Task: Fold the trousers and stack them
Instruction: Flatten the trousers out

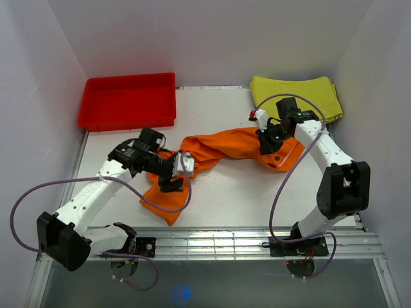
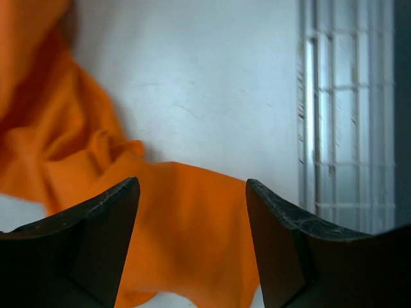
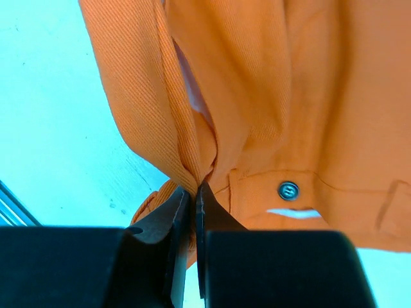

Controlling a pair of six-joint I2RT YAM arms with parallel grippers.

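One pair of bright orange trousers (image 1: 225, 146) is seen from above, lying crumpled across the middle of a white surface (image 1: 225, 199), with the waist towards the right and the leg ends trailing to the near left. The two legs are bunched together and cannot be told apart.

The right gripper (image 1: 268, 142) is clamped on a gathered fold of the trousers at the waist. In its wrist view the closed tips (image 3: 192, 192) are seen pinching the cloth just beside a single metal button (image 3: 288, 190) on the waistband.

The left gripper (image 1: 172, 183) is held over the leg portion. Its jaws stand apart with orange cloth below the gap, and nothing is gripped.

The step in hand is judged to be a fresh hold on the legs, so that the garment can be drawn out flat before folding. It would be done well if both legs were taken together near the hems and tension were applied gently against the waist hold. The pinched fold is narrow and could slip under a sharp pull.

One red tray (image 1: 128, 99) is seen at the back left and one folded yellow-green cloth (image 1: 295, 90) at the back right. Two arms and two grippers are counted.
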